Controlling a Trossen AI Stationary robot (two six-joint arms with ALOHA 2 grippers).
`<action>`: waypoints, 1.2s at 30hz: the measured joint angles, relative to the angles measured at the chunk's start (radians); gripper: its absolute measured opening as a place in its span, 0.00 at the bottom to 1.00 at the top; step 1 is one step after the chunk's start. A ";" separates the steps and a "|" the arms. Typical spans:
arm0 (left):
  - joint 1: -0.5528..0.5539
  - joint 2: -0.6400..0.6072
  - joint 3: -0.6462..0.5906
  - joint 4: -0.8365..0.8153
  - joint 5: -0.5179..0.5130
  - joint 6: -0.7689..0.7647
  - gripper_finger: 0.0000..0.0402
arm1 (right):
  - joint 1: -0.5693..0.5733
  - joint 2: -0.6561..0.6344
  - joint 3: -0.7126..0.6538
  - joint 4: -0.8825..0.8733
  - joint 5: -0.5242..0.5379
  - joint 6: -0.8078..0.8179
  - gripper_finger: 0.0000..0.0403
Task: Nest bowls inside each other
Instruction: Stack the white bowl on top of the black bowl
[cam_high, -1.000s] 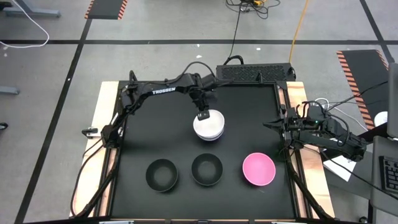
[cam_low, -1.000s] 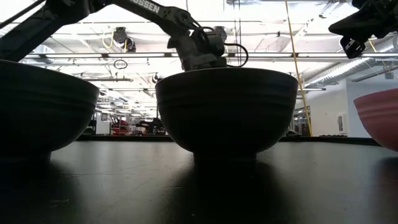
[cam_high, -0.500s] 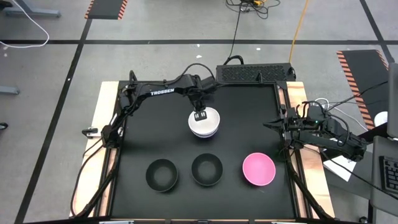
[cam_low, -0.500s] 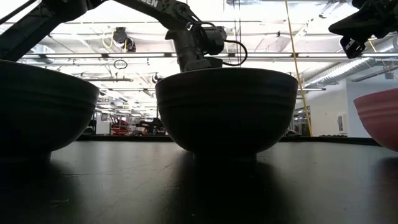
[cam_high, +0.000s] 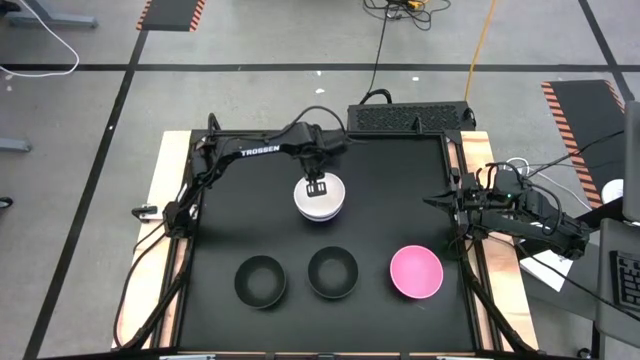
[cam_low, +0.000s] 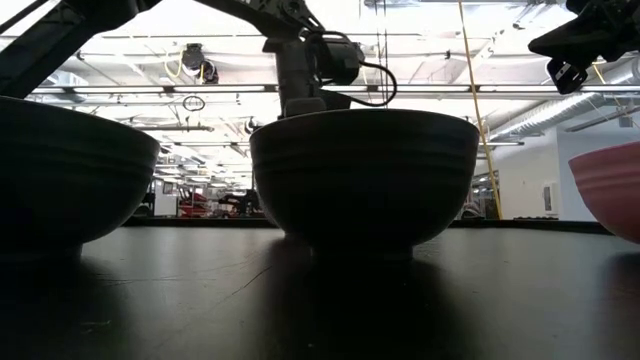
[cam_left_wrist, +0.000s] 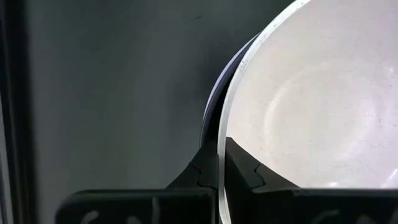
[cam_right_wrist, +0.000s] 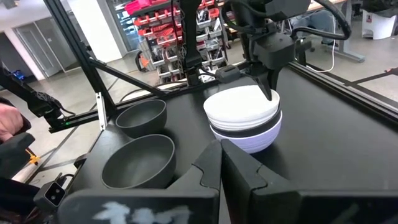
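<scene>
White plastic rim is being pinched between the closed fingers of the left gripper, which is holding the white bowl atop a nested stack of a black bowl and a lavender bowl near the table's far middle; the right gripper is being kept shut and empty at the right edge. Slipping is being risked, since the smooth, thin, rounded rim offers little purchase, and the stack could be tipped or dragged into the two black bowls or the pink bowl at the near side.

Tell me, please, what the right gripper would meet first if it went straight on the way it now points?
Probably the nested stack: the right gripper, shut, points across the black table at the white bowl stacked over the lavender bowl. Depth is uncertain.
</scene>
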 joint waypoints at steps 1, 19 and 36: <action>-0.004 0.000 0.000 -0.004 -0.005 -0.001 0.01 | 0.000 0.000 0.000 0.001 0.000 0.000 0.00; -0.016 0.000 0.000 -0.061 -0.012 -0.019 0.01 | 0.000 0.000 0.000 0.000 0.000 0.000 0.00; -0.049 0.000 -0.002 -0.058 -0.091 -0.054 0.01 | 0.000 0.000 0.000 0.000 0.000 -0.001 0.00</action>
